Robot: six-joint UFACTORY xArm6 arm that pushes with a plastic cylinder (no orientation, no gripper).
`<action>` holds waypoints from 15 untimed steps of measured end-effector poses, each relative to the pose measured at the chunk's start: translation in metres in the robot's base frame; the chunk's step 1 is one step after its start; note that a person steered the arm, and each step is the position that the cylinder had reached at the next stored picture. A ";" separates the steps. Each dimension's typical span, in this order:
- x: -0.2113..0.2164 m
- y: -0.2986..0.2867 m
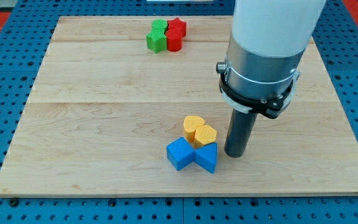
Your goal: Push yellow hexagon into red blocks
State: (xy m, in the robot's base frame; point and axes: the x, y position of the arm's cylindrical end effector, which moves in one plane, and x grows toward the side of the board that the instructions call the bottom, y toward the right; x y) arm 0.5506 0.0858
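The yellow hexagon (205,134) lies low and right of centre on the wooden board (104,118), touching a yellow heart-shaped block (193,125) at its upper left. Two red blocks sit at the view's top: a red star (177,26) and a red block (174,41) just below it. My tip (235,154) stands on the board right of the yellow hexagon, a small gap apart, next to the blue triangle (207,157).
Two green blocks (158,36) touch the red blocks on their left. A blue cube (180,154) and the blue triangle sit just below the yellow blocks. The arm's white and grey body (263,50) hangs over the board's right part.
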 end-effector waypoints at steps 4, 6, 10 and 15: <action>0.014 -0.039; -0.039 -0.044; -0.125 -0.048; -0.215 -0.031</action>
State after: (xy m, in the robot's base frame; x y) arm 0.3359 0.0547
